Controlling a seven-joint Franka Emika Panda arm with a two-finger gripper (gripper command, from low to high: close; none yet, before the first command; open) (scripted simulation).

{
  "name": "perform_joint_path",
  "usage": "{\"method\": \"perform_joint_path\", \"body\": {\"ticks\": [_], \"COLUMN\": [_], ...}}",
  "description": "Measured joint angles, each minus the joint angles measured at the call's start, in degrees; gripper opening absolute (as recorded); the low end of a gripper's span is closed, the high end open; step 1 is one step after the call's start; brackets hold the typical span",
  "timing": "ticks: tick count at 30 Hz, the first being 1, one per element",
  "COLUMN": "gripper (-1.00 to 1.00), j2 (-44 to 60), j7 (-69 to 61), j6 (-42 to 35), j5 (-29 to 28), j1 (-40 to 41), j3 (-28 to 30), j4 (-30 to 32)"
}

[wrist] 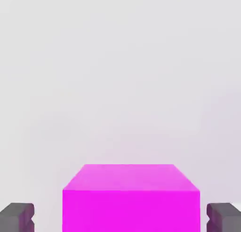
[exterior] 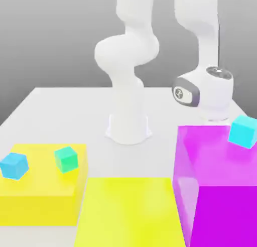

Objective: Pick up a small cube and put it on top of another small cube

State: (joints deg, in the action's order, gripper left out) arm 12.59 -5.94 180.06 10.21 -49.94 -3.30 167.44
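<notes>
My jaws stand apart, one dark grey fingertip point(wrist: 18, 217) on either side of the small glossy magenta-pink cube point(wrist: 131, 198) without touching it. The cube sits on the white tabletop point(wrist: 117, 85), at six o'clock in my hand view.

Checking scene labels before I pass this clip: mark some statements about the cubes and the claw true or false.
1. The right cyan cube rests on the large magenta block. True.
2. The claw is clamped on the small magenta cube. False: in the hand view the cube lies between the fingers, with a gap on each side.
3. The green cube is stacked on the left cyan cube. False: they sit apart, side by side.
4. Both of those cubes rest on the yellow block at the exterior view's left. True.
</notes>
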Motion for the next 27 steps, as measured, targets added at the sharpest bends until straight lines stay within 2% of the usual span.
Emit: {"method": "perform_joint_path", "body": {"ticks": [5, 7, 10, 12, 14, 19, 21, 27], "gripper": [-1.0, -1.0, -1.0, -1.0, -1.0, -1.0, -1.0, -1.0], "j2": [0.48, -0.71, -4.18, -6.87, -9.64, -16.41, -18.16, -25.44], "j7": [0.61, 0.08, -3.36, -5.31, -5.35, 1.04, 2.74, 10.99], "j6": [0.3, -0.69, -3.79, -6.16, -8.44, -13.63, -15.17, -24.84], "j5": [-0.81, -0.12, 4.61, 7.46, 7.69, -0.9, -3.77, -9.46], "j1": [-1.05, 1.94, 7.77, 8.75, 8.73, 11.72, 11.34, 12.01], "j3": [1.23, -1.91, -9.0, -10.8, -10.92, -11.53, -14.02, -18.19], "j4": [-0.05, 0.09, 0.42, 0.69, 1.13, 2.7, 2.27, -8.48]}}
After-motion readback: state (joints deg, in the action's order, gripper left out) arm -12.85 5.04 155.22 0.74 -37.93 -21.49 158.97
